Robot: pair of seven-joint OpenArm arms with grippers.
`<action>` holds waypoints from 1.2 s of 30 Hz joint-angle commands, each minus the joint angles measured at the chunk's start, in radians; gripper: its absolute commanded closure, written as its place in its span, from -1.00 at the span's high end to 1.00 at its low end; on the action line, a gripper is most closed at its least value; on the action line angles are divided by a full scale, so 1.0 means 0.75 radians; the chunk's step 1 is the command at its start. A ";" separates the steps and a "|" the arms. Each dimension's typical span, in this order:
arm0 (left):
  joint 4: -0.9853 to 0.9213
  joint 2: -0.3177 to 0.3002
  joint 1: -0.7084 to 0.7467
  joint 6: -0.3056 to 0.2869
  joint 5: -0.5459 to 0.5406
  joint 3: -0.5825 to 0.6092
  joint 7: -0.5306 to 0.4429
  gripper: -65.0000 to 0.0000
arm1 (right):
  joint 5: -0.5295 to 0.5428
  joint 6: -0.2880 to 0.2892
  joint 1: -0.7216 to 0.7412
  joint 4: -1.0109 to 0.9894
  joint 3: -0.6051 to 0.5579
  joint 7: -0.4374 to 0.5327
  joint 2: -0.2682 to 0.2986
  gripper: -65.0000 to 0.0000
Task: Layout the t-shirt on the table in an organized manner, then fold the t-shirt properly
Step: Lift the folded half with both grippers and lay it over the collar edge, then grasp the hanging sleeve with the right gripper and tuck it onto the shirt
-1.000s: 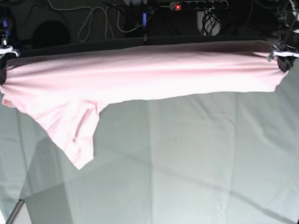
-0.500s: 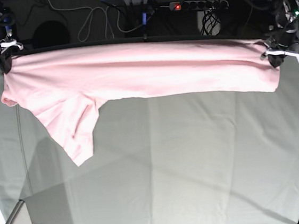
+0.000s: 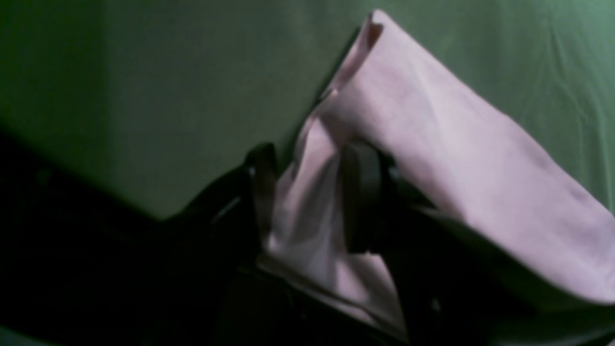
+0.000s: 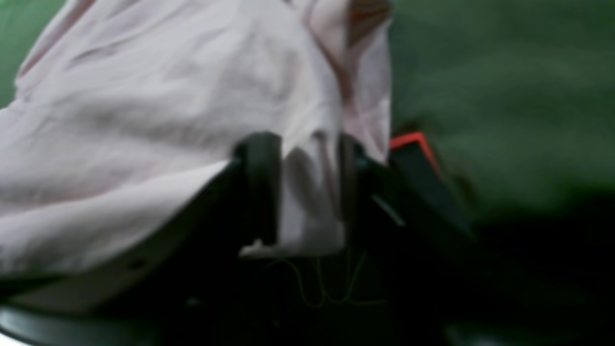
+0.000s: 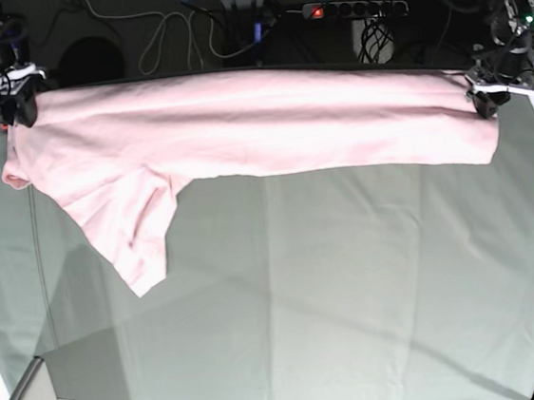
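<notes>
Base view: bare table (image 5: 305, 291) nearest, then the t-shirt (image 5: 240, 126) stretched along the far edge, one sleeve trailing forward. Both grippers — left gripper (image 3: 312, 197) and right gripper (image 4: 300, 187) — stand parted, shirt cloth loose between their fingers at opposite corners.

Pale pink t-shirt (image 5: 240, 126) lies stretched along the table's (image 5: 353, 286) far edge.

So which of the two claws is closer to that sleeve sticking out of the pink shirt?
Right. The right gripper sits at a corner of the t-shirt, just above the sleeve. The left gripper is at the opposite end, far from it.
</notes>
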 commanded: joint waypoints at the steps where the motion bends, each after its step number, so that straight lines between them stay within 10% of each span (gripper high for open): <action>1: 0.021 -0.016 0.000 -0.003 -0.012 -0.009 -0.026 -0.30 | 0.022 -0.021 -0.020 0.018 0.038 0.034 0.036 -0.17; 8: 0.021 -0.016 0.000 -0.001 -0.012 -0.014 -0.026 -0.30 | 0.024 -0.021 0.054 0.067 0.361 0.025 -0.033 -0.11; 17: 0.027 -0.016 0.002 0.001 -0.014 -0.020 -0.026 -0.30 | 0.018 -0.021 0.160 0.165 0.361 0.017 -0.031 -0.10; 27: 0.036 -0.016 0.030 0.001 -0.014 -0.020 -0.026 -0.29 | 0.016 -0.021 0.436 0.178 -0.009 -0.382 0.096 -0.10; 36: 0.036 -0.016 0.051 0.001 -0.014 -0.022 -0.026 -0.29 | -0.146 -0.021 0.794 -0.156 -0.330 -0.478 0.151 0.00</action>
